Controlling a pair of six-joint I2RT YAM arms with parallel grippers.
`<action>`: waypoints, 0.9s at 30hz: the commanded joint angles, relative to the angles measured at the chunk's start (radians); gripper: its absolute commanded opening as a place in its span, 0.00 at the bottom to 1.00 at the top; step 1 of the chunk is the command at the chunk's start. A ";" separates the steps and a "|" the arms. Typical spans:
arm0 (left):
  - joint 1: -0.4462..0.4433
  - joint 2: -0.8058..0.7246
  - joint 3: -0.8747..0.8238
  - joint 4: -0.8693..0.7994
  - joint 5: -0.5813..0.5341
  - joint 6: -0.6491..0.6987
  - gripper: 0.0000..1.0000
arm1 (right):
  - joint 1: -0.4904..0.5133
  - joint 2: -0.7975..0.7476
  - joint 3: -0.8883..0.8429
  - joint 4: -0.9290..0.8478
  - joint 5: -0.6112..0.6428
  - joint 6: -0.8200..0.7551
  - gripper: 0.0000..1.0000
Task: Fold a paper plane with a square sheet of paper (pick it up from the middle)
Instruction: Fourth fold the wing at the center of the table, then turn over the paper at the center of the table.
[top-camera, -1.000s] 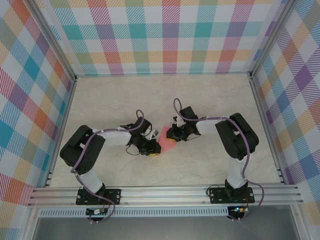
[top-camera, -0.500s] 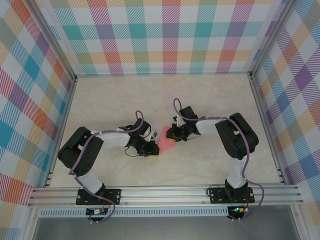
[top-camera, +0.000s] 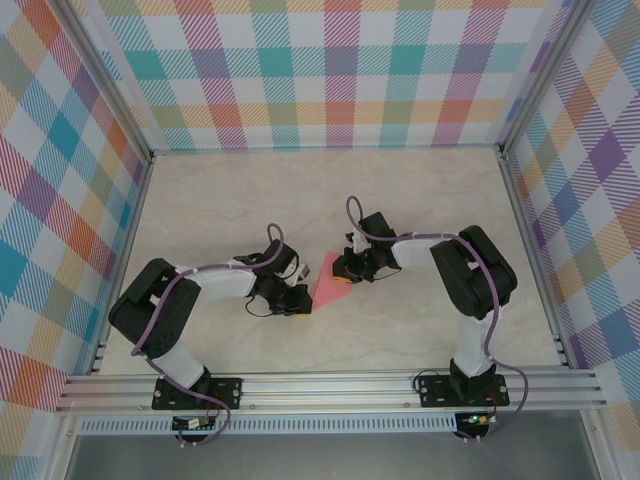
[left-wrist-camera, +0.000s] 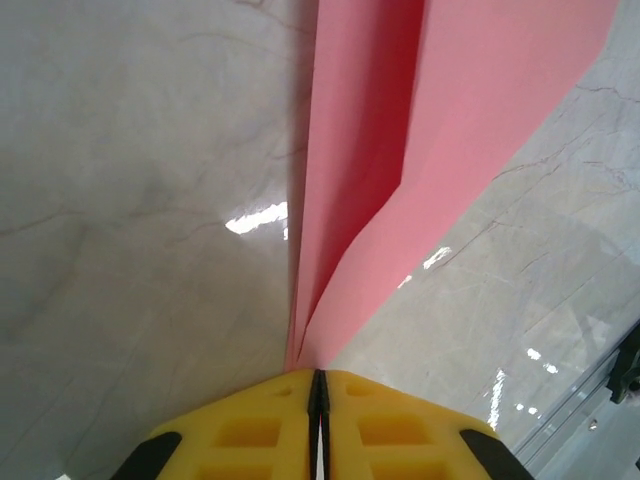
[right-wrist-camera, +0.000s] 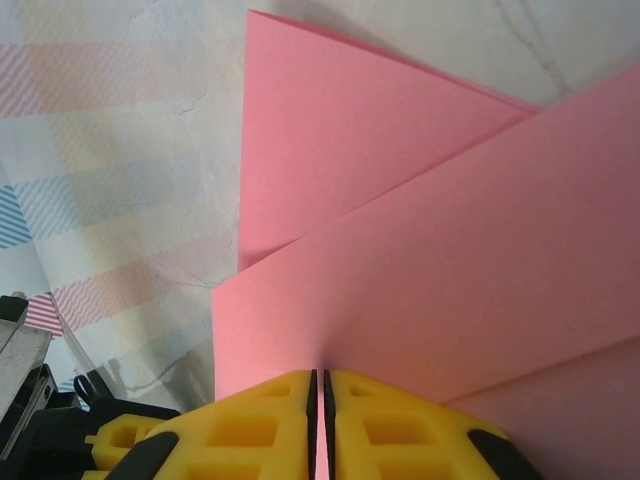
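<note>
left end effector (left-wrist-camera: 317, 375) and right end effector (right-wrist-camera: 320, 375), arms bent inward, both pressing on the paper (top-camera: 327, 286).

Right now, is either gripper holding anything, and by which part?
Neither holds the folded salmon-pink paper sheet: the left gripper slides over its narrow creased end, the right gripper presses down on the layers at its wider end.

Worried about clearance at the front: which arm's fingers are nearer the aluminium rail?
Left. The left fingers, pressing on the pink paper's near end, sit closer to the rail. The right fingers, pressing on its far side, are farther back on the table.
</note>
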 joint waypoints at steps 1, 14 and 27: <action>-0.006 -0.058 -0.076 -0.081 -0.030 -0.014 0.11 | 0.004 0.106 -0.044 -0.141 0.167 -0.069 0.14; 0.000 -0.401 -0.066 -0.168 -0.200 -0.072 0.18 | 0.055 0.018 -0.066 -0.237 0.043 -0.327 0.17; 0.000 -0.293 -0.024 -0.075 -0.201 -0.079 0.39 | 0.084 -0.205 -0.055 -0.303 0.111 -0.317 0.26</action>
